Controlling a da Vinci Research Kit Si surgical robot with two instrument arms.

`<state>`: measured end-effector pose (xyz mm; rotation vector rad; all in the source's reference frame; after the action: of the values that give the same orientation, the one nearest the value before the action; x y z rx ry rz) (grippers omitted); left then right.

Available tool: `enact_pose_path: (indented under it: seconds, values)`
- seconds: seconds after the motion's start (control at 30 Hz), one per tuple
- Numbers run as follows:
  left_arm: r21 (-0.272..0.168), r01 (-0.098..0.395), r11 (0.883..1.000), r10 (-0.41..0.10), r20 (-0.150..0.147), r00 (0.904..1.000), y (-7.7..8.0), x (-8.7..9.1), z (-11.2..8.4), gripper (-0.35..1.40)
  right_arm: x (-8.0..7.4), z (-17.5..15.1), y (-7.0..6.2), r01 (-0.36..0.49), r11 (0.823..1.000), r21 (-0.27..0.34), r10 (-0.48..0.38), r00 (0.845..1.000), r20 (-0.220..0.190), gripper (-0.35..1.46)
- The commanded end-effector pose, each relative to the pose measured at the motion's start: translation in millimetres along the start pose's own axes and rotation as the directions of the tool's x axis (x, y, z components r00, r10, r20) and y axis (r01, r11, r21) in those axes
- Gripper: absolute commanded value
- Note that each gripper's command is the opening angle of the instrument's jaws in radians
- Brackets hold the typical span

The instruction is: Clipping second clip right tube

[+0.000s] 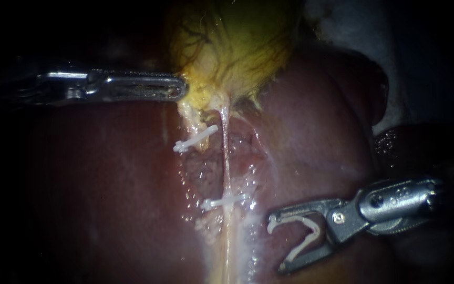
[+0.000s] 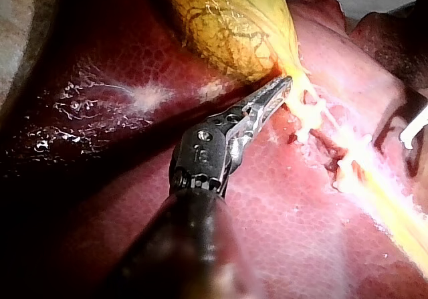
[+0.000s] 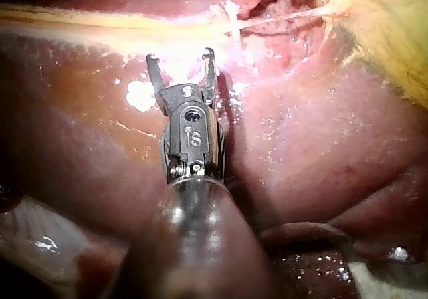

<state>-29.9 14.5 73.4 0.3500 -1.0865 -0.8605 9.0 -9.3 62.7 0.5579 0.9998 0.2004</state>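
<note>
Right tube [image 1: 225, 158] runs from gallbladder [image 1: 232, 42] down mid-liver [image 1: 106, 200], one clip [image 1: 224, 201] on it. R instrument [image 1: 277, 246] just beside, jaws wide, holding fresh clip [image 1: 301, 248]. Step: approach. Next, prob: straddle tube near first clip. L instrument [image 1: 182, 87] clamped on gallbladder neck.

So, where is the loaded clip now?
Endoscope view, lower right: the loaded clip lies between the right instrument's jaws, to the right of the right tube and its placed clip, not touching them.

1. Your right tube [image 1: 226, 158] runs thin and pale from the gallbladder [image 1: 232, 47] downward.
2. One white clip [image 1: 224, 201] crosses it low down.
3. An open clip [image 1: 305, 237] sits in your right instrument [image 1: 277, 244], near it.
</note>
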Motion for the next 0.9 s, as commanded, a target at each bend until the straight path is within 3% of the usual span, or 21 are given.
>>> enact_pose_path:
  seconds: [0.03,0.2,0.33,0.63,0.9]
  values:
    - [0.001,0.001,1.000,-0.001,0.000,1.0000,0.0,-0.1,-0.1,-0.35,0.0,0.0,0.0,0.000,1.000,0.000,0.000,1.000,0.000,0.58]
    - [0.010,0.005,1.000,-0.005,-0.004,1.0000,0.2,-0.9,-1.3,-0.35,0.0,0.0,0.0,0.000,1.000,0.000,0.000,1.000,0.000,0.58]
    - [0.000,0.013,1.000,-0.013,-0.004,0.9999,0.4,-2.5,-3.3,-0.35,0.0,-0.1,0.0,0.000,1.000,0.001,0.000,1.000,0.000,0.58]
    - [-0.040,0.031,0.999,-0.029,0.048,0.9984,1.6,-6.7,-8.8,-0.35,0.0,-0.1,0.0,0.000,1.000,0.000,0.000,1.000,0.000,0.58]
    - [-0.050,0.034,0.998,-0.031,0.060,0.9977,1.7,-7.5,-9.7,-0.35,0.3,-0.2,0.2,-0.003,1.000,0.000,0.003,1.000,0.002,0.56]
